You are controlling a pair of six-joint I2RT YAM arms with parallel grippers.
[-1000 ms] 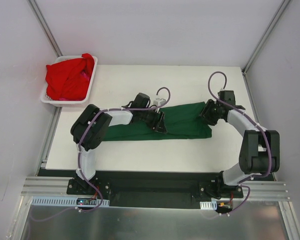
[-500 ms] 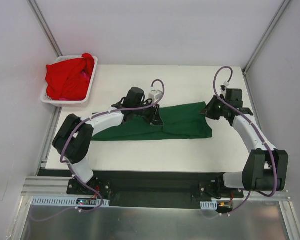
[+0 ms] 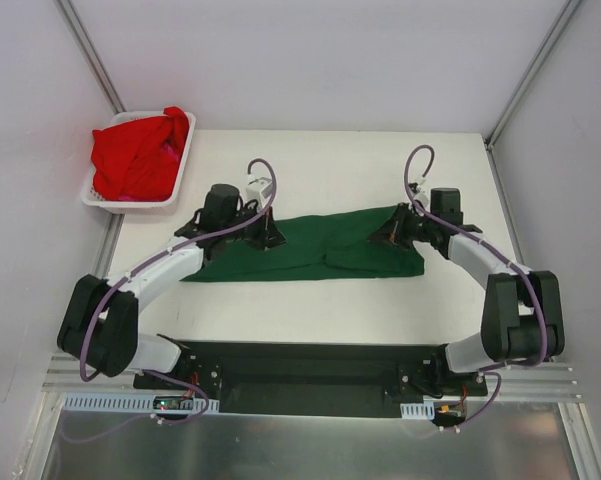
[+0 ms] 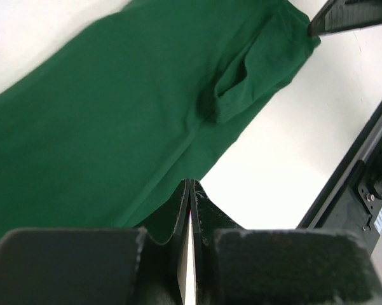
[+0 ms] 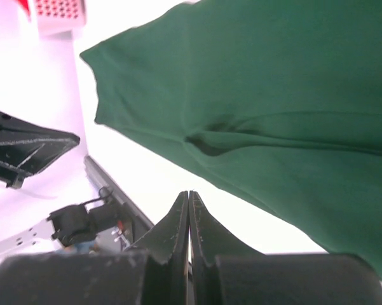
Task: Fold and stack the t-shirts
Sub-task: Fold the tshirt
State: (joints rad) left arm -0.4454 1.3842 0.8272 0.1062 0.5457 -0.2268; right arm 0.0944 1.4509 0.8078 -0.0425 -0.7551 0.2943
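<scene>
Red t-shirts [image 3: 130,155]: heaped in basket [image 3: 120,204], far left. Left end effector [image 3: 269,240]: jaws together, empty, above green t-shirt [image 3: 330,252], which lies flat on worktop [image 3: 380,170]. Right end effector [image 3: 392,235]: likewise empty above it. I'd have both pinch cloth, then lift evenly.

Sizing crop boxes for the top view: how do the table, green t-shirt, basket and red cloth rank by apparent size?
1. Table
2. green t-shirt
3. white basket and the red cloth heaped in it: too alike to rank.
</scene>
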